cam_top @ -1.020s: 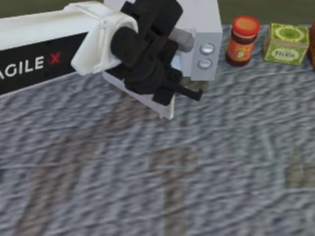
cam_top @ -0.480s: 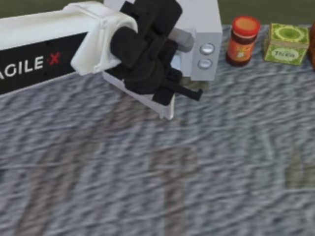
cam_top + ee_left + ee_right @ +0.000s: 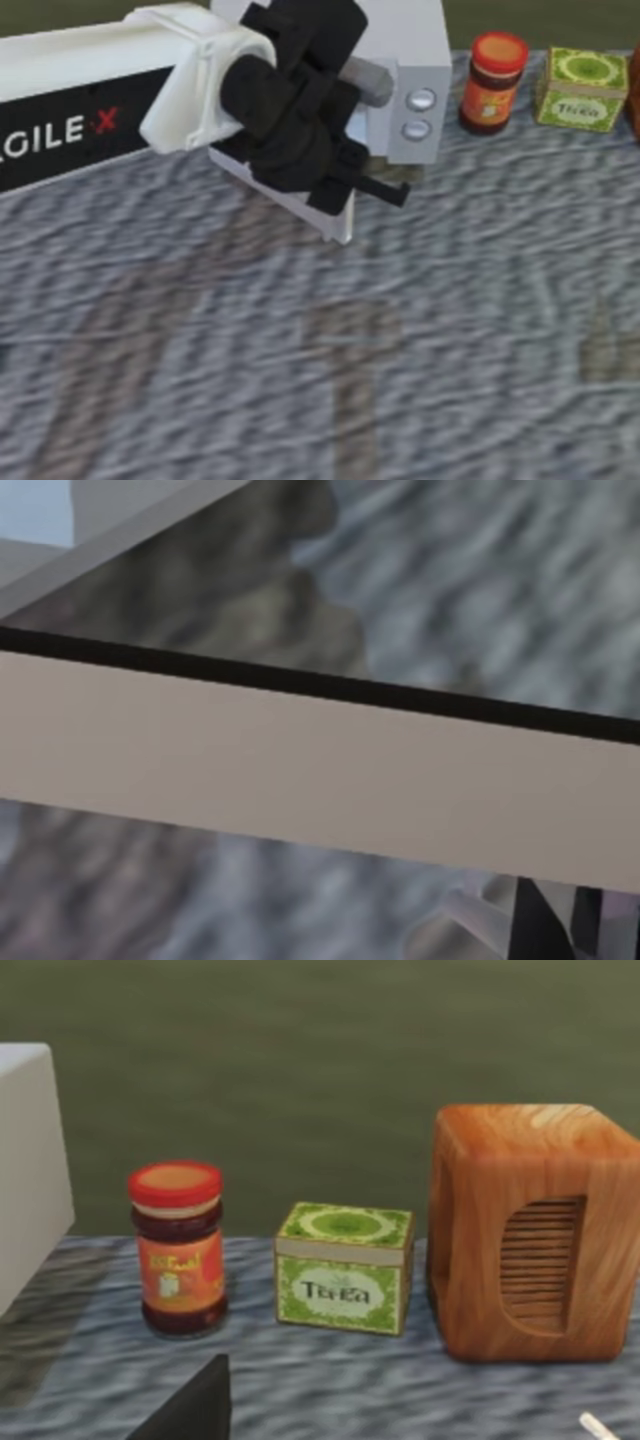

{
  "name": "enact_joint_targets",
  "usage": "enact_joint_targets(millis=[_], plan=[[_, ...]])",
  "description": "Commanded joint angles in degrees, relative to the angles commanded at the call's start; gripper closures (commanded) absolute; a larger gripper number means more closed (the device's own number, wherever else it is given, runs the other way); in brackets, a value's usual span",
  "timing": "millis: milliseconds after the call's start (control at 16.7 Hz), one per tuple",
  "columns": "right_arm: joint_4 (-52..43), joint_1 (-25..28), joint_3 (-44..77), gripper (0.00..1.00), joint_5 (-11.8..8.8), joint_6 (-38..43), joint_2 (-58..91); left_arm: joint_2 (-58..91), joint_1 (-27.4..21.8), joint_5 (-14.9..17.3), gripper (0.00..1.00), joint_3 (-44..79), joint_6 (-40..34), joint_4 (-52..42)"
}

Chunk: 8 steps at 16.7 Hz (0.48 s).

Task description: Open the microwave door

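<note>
Swinging ajar, the microwave door [image 3: 340, 215] sits under the left gripper [image 3: 385, 187].

Open table [image 3: 300, 380] in front; swung microwave door [image 3: 340, 222] and jar [image 3: 493, 82] crowd back edge

Top cam overhead; wrist cams close.

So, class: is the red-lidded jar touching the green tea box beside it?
Apart. In the right wrist view, a strip of bare table shows between the jar and the tea box; the top view shows the same gap.
</note>
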Motion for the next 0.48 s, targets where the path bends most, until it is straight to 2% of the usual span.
enact_joint_targets(millis=[360, 480], plan=[[0.00, 0.00, 0.00, 0.00, 0.00, 0.00, 0.00, -3.56, 2.32, 3.63, 1.00, -4.81, 6.98, 0.85], [0.00, 0.00, 0.00, 0.00, 0.00, 0.00, 0.00, -3.86, 2.43, 3.82, 1.00, -4.89, 7.26, 1.02]])
